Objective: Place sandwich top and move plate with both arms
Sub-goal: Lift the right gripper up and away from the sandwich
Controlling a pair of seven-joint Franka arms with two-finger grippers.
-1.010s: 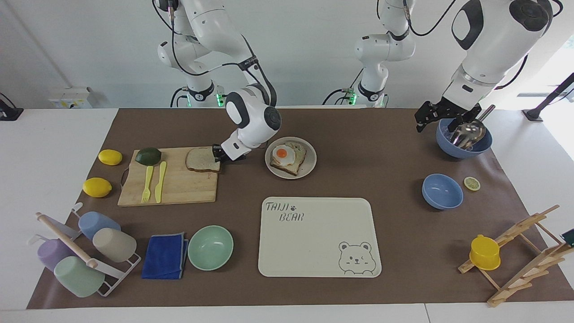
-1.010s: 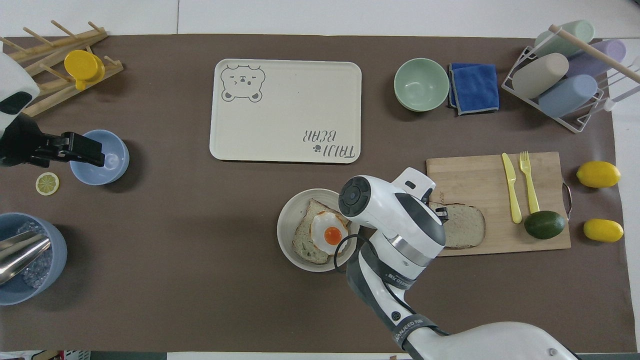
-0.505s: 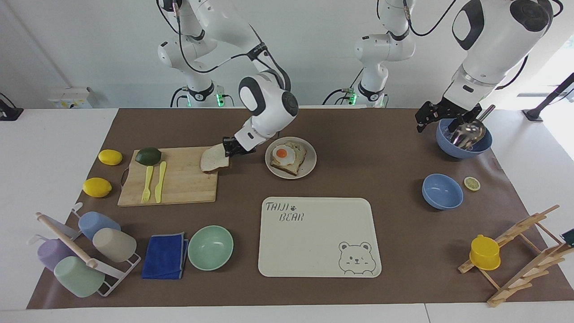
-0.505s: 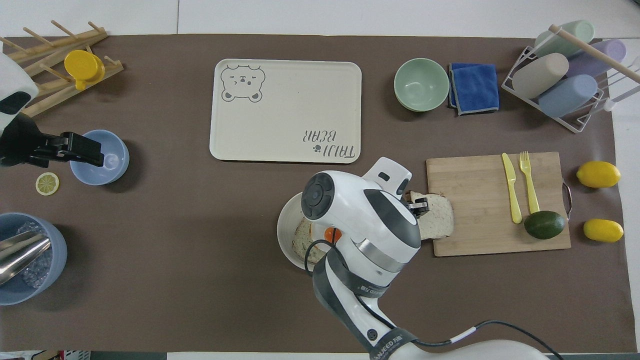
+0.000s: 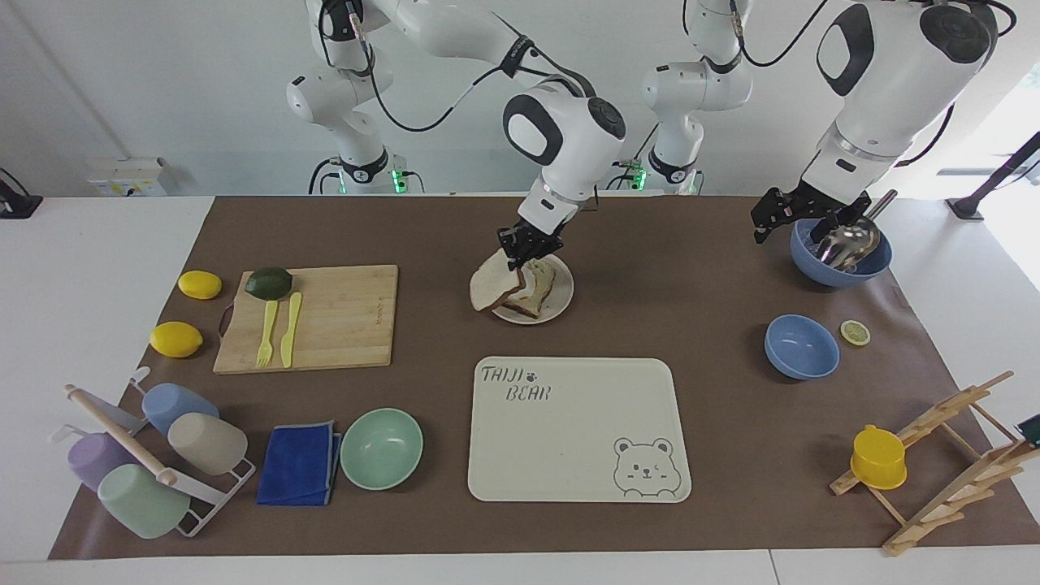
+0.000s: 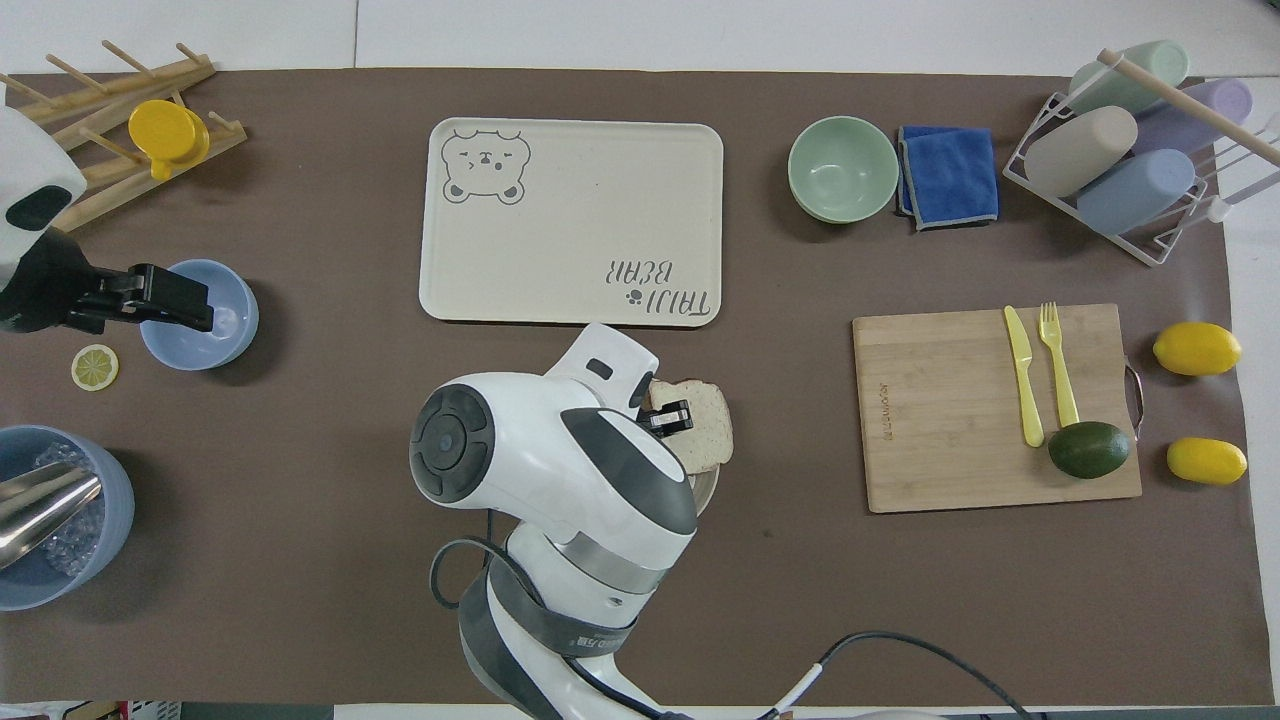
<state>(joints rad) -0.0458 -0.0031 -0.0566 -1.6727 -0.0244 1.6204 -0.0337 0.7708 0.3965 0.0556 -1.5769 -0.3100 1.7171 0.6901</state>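
Note:
The sandwich top, a tan slice with a brown crust, hangs tilted over the plate's edge that faces the cutting board. My right gripper is shut on its upper edge. The round pale plate carries another bread slice, and the held slice and my right arm hide most of it. My left gripper waits open near the small blue bowl at the left arm's end.
A wooden cutting board holds a yellow fork, a knife and an avocado, with two lemons beside it. The bear-printed tray lies farther from the robots than the plate. Also here: mint bowl, blue cloth, cup rack, small blue bowl, wooden rack.
My right gripper has lifted the bread slice off the cutting board and carried it toward the left arm's end, over the plate. The left arm has not moved.

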